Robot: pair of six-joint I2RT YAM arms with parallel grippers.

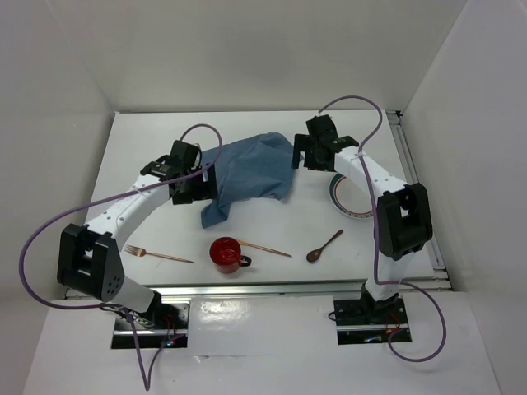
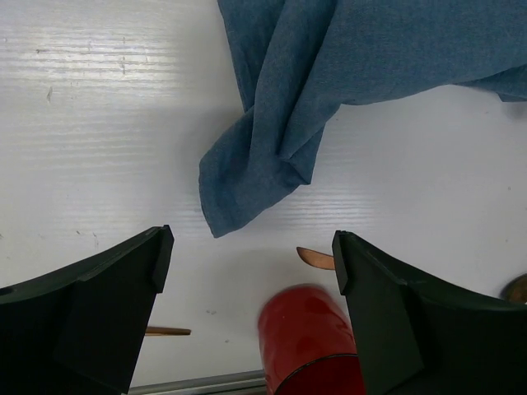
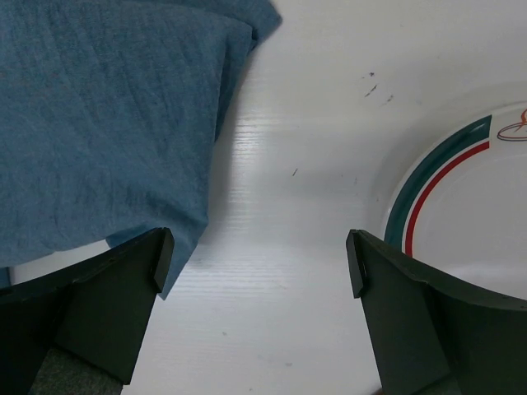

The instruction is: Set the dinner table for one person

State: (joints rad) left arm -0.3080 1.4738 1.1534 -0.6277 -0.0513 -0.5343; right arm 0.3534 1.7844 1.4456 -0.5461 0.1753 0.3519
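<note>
Top view: dinner table [image 1: 148, 148] fills centre, everything sits on it. Blue cloth [image 1: 247, 169] bunched mid-table, long axis lower left to upper right. Left gripper [image 1: 193, 189] at its lower-left end, right gripper [image 1: 303, 155] at its right edge; both about equally near. Plate [image 1: 350, 197] right of cloth. Red mug [image 1: 225, 254], fork [image 1: 156, 255], spoon [image 1: 324, 246] along bottom.

Left wrist: jaws wide apart, empty. Cloth corner [image 2: 272, 156] just above gap, upper centre; mug at bottom.

Right wrist: jaws spread, empty. Cloth edge lies below finger at lower left, plate rim far right. Likely next: pinch both ends, spread cloth flat.
</note>
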